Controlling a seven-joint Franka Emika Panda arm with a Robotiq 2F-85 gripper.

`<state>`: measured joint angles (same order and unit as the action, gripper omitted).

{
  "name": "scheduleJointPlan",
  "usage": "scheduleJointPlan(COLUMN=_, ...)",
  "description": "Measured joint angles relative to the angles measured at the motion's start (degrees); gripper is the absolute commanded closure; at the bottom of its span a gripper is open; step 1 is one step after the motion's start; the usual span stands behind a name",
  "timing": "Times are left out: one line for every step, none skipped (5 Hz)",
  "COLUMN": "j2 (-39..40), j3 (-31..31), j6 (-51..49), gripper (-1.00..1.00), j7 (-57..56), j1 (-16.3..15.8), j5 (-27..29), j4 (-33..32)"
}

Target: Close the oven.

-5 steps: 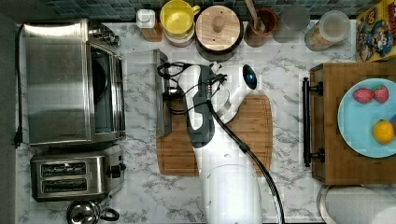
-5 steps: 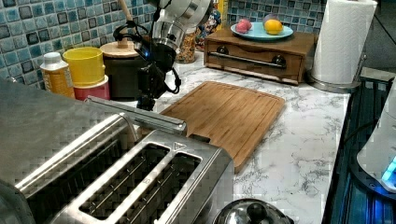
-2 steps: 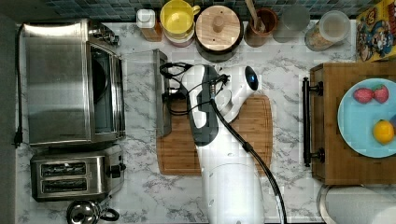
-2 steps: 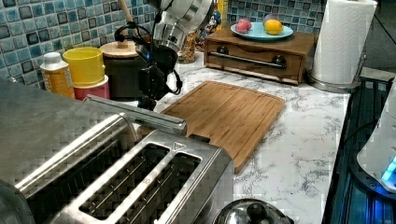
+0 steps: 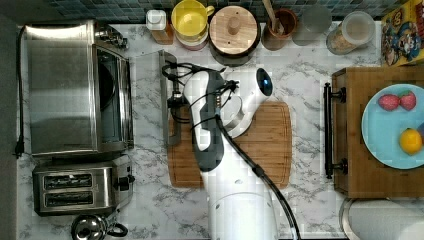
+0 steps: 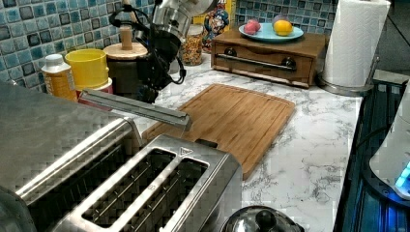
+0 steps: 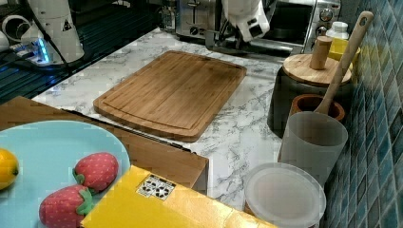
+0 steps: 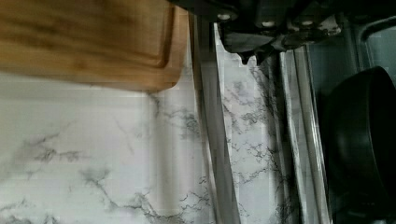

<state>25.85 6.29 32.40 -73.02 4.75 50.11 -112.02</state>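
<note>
Steel oven (image 5: 75, 87) sits at the top view's left end of the desk (image 5: 305, 75), its glass door (image 5: 145, 95) partway open and tilted up, so closing is not yet done. Gripper (image 5: 172, 100) is at the bar handle (image 5: 164, 97); the jaws are nearly shut. Swing path looks free, though the cutting board (image 5: 260, 145) edge lies just beside the handle and jars (image 5: 235, 30) stand near.

A wooden cutting board (image 5: 260, 145) lies on the marble counter (image 5: 305, 75). A 2-slot toaster (image 5: 80, 190) sits beside a kettle (image 5: 92, 227). A blue plate (image 5: 390, 125) holds 2 strawberries (image 5: 397, 101) and 1 lemon (image 5: 411, 141).
</note>
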Motion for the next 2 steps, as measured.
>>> scheduleJointPlan(j2=-2.3, j3=-0.1, j6=0.5, gripper=1.00, j7=12.8, j1=-2.8, j5=-11.7, j4=1.4)
scheduleJointPlan(j2=-2.5, j3=0.2, j6=-1.0, gripper=1.00, j7=20.3, j1=-5.9, j5=-20.6, j4=5.1)
